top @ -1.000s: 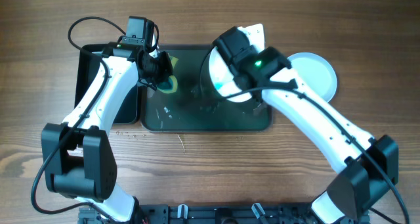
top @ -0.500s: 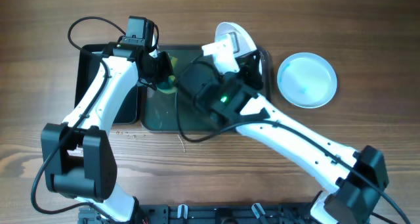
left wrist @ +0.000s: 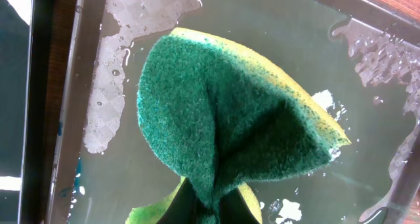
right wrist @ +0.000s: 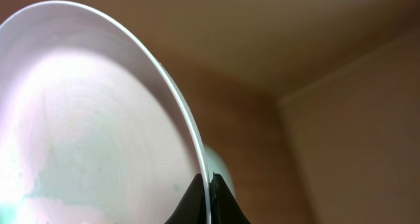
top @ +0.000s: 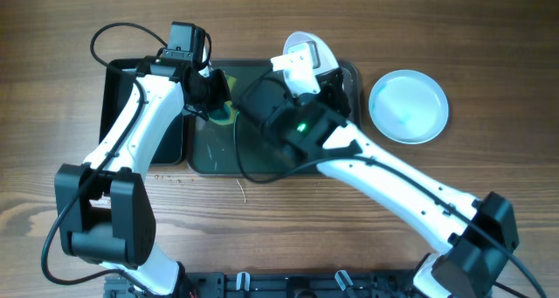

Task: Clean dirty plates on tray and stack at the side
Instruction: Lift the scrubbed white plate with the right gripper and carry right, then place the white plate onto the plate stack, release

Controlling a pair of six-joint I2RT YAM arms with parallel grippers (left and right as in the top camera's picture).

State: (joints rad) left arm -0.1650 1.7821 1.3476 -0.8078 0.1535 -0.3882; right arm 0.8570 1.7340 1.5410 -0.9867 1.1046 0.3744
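Note:
My right gripper is shut on the rim of a white plate and holds it tipped up on edge. A faint teal smear shows on the plate's face. In the overhead view this plate stands over the back edge of the dark tray. My left gripper is shut on a folded green and yellow sponge, just above the tray's wet floor; it also shows in the overhead view. A pale blue plate with a faint teal mark lies on the table right of the tray. The third plate is hidden.
A smaller, deeper black tub stands against the tray's left side, under my left arm. Foam patches and water lie on the tray floor. My right arm crosses the tray's right half. Bare wooden table lies in front.
My right arm has swung left over the tray and tipped the white plate from nearly flat up onto its edge at the tray's back. The left gripper and sponge have stayed put.

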